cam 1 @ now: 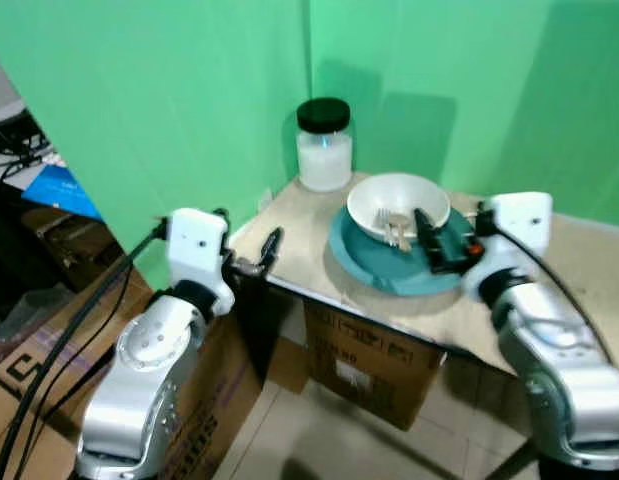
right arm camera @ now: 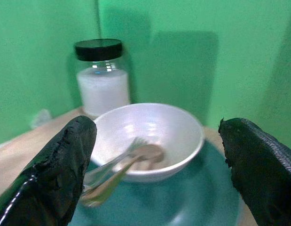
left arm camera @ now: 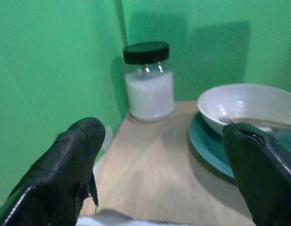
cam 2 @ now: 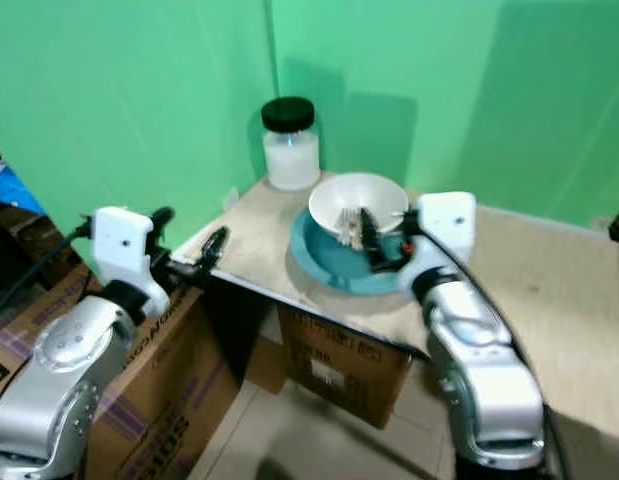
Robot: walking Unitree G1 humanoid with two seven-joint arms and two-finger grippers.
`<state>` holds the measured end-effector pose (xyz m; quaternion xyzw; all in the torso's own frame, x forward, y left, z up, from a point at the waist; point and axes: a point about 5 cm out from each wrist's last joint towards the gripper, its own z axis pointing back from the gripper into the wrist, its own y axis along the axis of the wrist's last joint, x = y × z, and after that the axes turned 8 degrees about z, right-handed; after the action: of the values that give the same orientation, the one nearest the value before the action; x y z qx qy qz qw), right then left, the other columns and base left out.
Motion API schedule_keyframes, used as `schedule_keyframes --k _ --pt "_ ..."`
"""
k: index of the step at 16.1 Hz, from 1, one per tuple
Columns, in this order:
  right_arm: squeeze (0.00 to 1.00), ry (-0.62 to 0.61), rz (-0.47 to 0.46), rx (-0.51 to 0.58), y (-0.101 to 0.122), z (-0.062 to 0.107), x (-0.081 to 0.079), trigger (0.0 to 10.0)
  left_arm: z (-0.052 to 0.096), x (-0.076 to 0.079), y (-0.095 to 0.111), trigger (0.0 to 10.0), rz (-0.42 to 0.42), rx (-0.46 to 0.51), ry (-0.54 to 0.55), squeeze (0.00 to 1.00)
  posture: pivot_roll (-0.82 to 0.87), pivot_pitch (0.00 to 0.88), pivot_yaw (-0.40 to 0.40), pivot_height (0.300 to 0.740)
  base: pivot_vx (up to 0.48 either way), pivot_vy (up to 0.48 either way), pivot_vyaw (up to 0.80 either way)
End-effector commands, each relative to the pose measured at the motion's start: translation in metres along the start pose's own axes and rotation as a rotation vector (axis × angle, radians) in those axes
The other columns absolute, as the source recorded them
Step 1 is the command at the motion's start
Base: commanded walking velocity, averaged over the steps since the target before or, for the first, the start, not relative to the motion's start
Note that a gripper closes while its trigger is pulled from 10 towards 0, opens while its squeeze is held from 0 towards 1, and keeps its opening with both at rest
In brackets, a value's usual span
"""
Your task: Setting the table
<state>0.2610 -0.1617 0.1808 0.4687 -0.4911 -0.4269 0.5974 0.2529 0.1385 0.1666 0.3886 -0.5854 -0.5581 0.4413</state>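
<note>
On the teal round plate [cam 1: 374, 262], a white ceramic bowl [cam 1: 397, 203] holding a metal fork and spoon [right arm camera: 118, 170] is faced by the spread right gripper [cam 1: 439, 240]; slippery handles should be pinched mid-length.

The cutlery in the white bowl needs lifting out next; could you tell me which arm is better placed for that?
The right. Its open claw is over the teal plate, beside the bowl holding the fork and spoon. The left claw, also open, sits at the table's near corner, farther off.
</note>
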Motion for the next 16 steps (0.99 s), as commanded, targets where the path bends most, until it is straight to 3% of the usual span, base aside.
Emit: schedule_keyframes --k 1,5,12,16 --pt "1.00 0.061 0.005 0.022 0.009 -0.003 -0.011 10.0 0.001 -0.008 -0.001 10.0 -0.013 -0.002 0.040 0.66 -0.06 0.000 0.049 0.740 0.334 0.000 -0.48" --pt "1.00 0.044 -0.003 0.003 0.007 0.001 -0.009 10.0 0.001 -0.006 -0.003 10.0 -0.008 -0.011 0.026 0.66 -0.07 0.000 0.066 0.740 0.334 0.000 -0.80" --pt "1.00 0.051 0.000 -0.010 0.008 -0.002 -0.012 10.0 0.003 -0.009 -0.004 10.0 -0.030 -0.017 0.027 0.65 -0.07 0.000 0.087 0.740 0.308 0.000 0.00" --pt "1.00 0.046 -0.043 -0.095 0.004 -0.010 -0.010 10.0 0.000 -0.004 -0.003 10.0 -0.095 -0.040 -0.099 0.64 -0.07 0.000 0.122 0.740 0.000 0.000 0.00"
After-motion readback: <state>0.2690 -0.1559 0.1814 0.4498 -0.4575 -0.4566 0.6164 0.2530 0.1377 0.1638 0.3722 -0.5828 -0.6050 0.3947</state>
